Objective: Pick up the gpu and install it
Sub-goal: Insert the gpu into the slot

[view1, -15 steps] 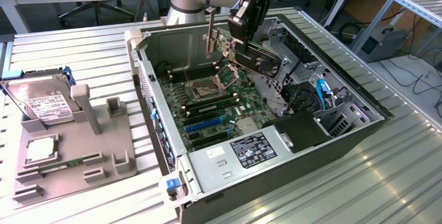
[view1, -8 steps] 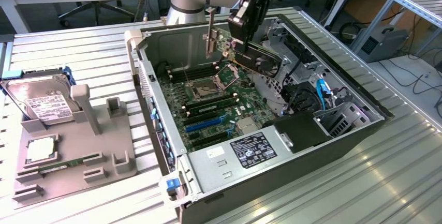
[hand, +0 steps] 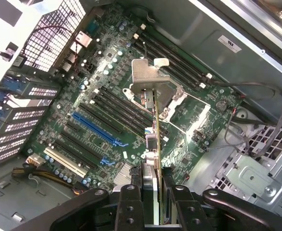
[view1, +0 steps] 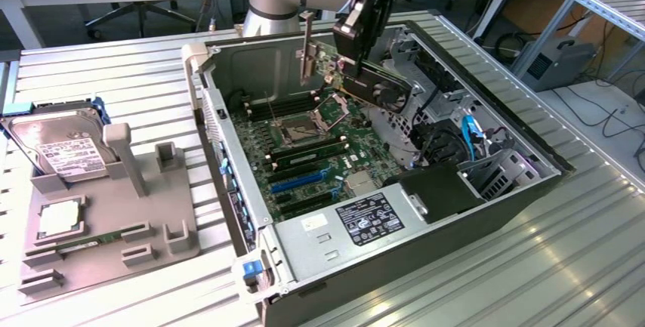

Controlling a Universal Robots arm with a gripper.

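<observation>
While gripped by the end effector point(hand: 153, 192), the flat dark gpu point(view1: 378, 85) hangs.

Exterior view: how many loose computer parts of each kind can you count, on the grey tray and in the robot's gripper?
gpu, held in the gripper over the open case: 1
hard drive, on the tray: 1
green memory stick, on the tray: 1
silver square chip, on the tray: 1
Total: 4
</observation>
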